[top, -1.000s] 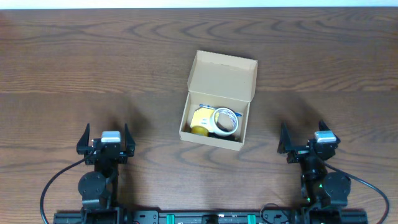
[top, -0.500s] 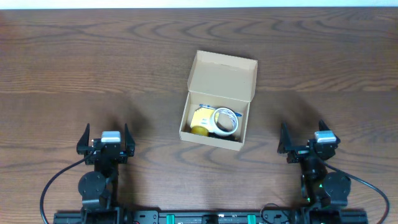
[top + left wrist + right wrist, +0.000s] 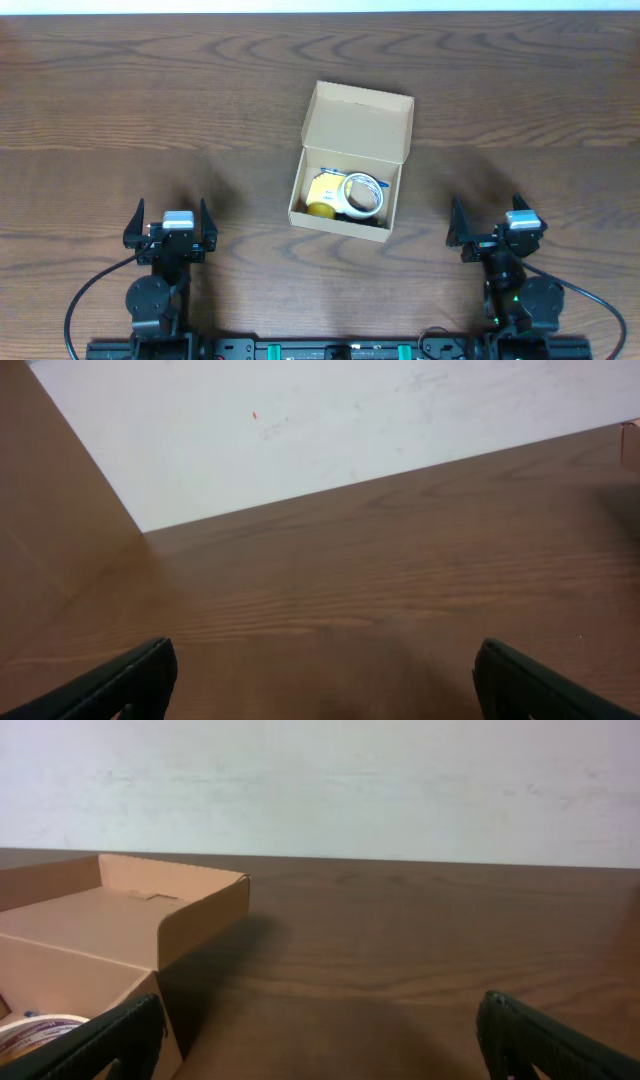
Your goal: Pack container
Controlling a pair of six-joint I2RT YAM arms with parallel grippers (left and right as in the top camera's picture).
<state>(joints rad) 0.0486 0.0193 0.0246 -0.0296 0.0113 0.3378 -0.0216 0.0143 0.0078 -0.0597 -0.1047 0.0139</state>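
Overhead, the container (image 3: pixel 358 125) is seen near the middle of the table (image 3: pixel 150 100) with its lid flap open, and a yellow block (image 3: pixel 320 193) and a white roll (image 3: pixel 365 194) are seen lying inside. The left gripper (image 3: pixel 170 213) and right gripper (image 3: pixel 487 213) are set well apart from it on either side, each with fingers spread wide and nothing between them.

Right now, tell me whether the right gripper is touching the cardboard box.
Apart. The overhead view shows a strip of wooden table between the open right gripper and the cardboard box.
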